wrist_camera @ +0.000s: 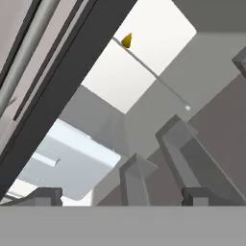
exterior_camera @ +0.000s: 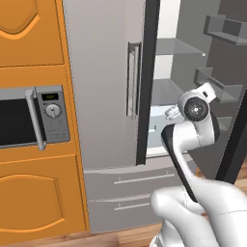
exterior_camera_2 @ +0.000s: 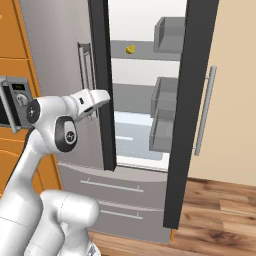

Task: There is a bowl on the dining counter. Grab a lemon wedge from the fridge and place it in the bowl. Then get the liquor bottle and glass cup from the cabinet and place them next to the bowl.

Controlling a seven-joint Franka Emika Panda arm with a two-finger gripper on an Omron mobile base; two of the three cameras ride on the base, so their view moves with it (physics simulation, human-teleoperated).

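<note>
Reaching toward the open refrigerator, the white arm's two-finger gripper (wrist_camera: 122, 196) stands with its jaws spread wide and nothing between them. In the hand view the dark fingertips (wrist_camera: 44, 194) rise at the bottom edge with clear space between.

The grey double-door fridge (exterior_camera: 103, 87) has its right door (exterior_camera_2: 192, 100) swung open, with its grey door bins (exterior_camera_2: 165, 120) visible on the inner face. The left door is closed, and its vertical bar handle (exterior_camera: 132, 79) is untouched.

The small yellow lemon wedge (exterior_camera_2: 130, 49) lies on an upper glass shelf (exterior_camera_2: 145, 52) inside the compartment, toward its left side and well above the gripper's level. It also shows in the hand view (wrist_camera: 126, 40), far from the fingertips. The gripper is near the door opening at mid height, well apart from the wedge.

Assessment: the task is at its first stage. The fridge is open, but the wedge is not yet grasped. The pick, the placing in the bowl, and the fetching of bottle and cup from the cabinet all appear outstanding.

To the left, a silver built-in microwave (exterior_camera: 34, 116) sits in orange cabinetry (exterior_camera: 34, 193).
</note>
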